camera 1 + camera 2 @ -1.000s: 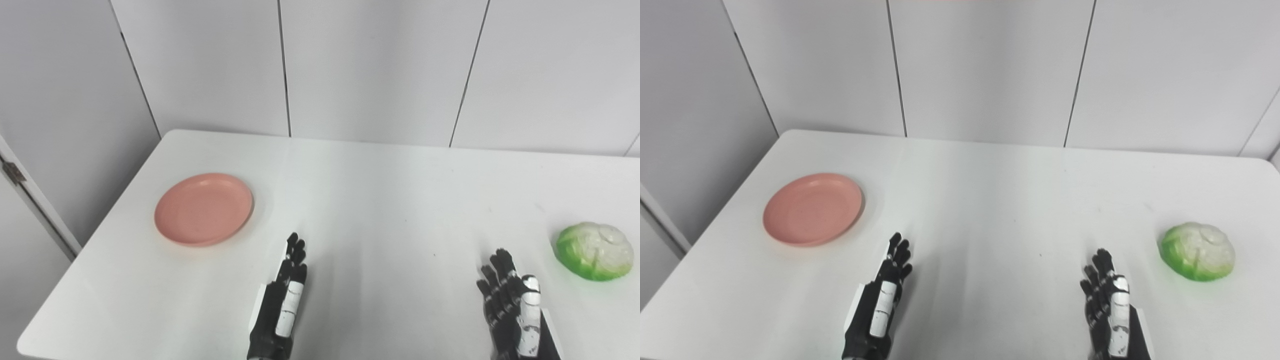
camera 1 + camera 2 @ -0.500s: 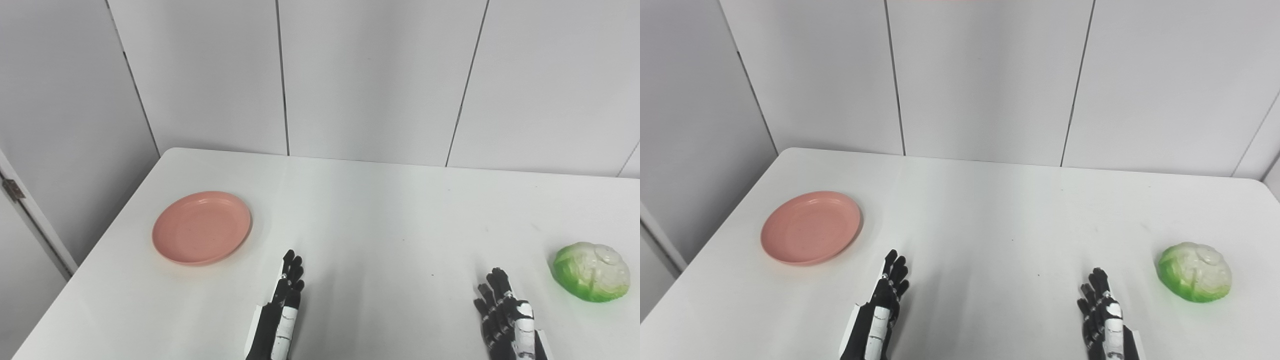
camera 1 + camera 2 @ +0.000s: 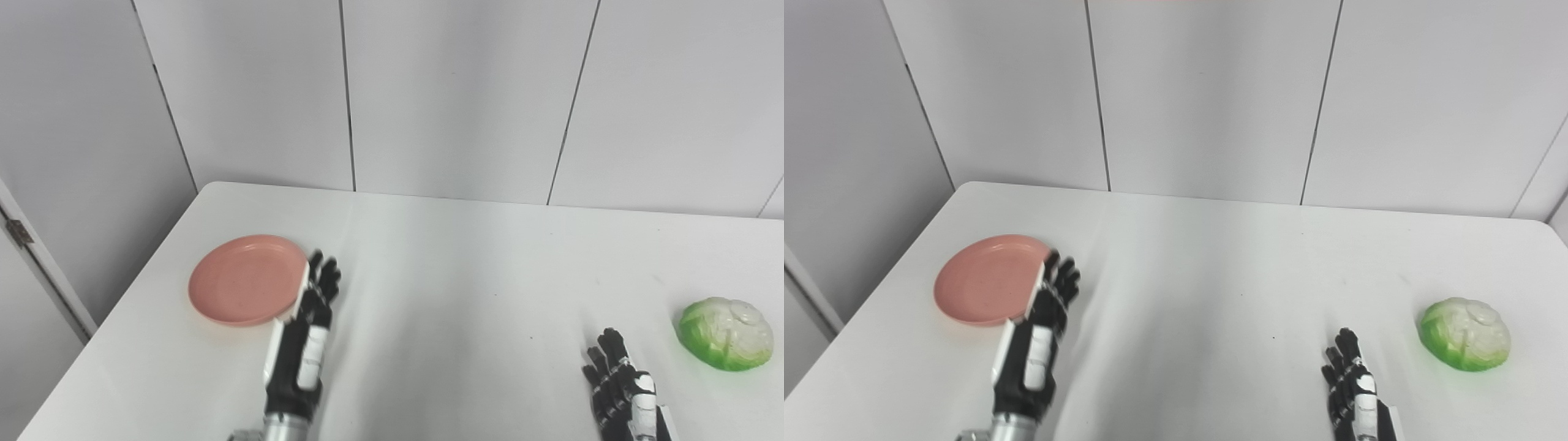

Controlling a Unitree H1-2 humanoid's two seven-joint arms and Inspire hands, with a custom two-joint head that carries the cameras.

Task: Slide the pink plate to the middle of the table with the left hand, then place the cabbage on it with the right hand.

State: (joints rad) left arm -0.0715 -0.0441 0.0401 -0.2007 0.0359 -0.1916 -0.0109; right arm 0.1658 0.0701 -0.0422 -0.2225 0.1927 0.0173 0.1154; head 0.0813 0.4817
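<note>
Left hand [image 3: 300,343] nearing pink plate [image 3: 245,286], nothing done yet.
Fingers spread, empty; plate just left of fingertips, contact unclear. Right hand [image 3: 621,392] low, fingers apart, empty; cabbage [image 3: 726,332] right of it, apart. Slide & cabbage placement both left.

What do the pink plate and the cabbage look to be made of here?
Pink plate: probably plastic or melamine, going by its even matte salmon colour, faint speckling and thin raised rim.
Cabbage: likely an artificial prop of plastic or foam, going by its saturated green base, whitish top and moulded-looking leaf ridges; a real one cannot be ruled out.
</note>
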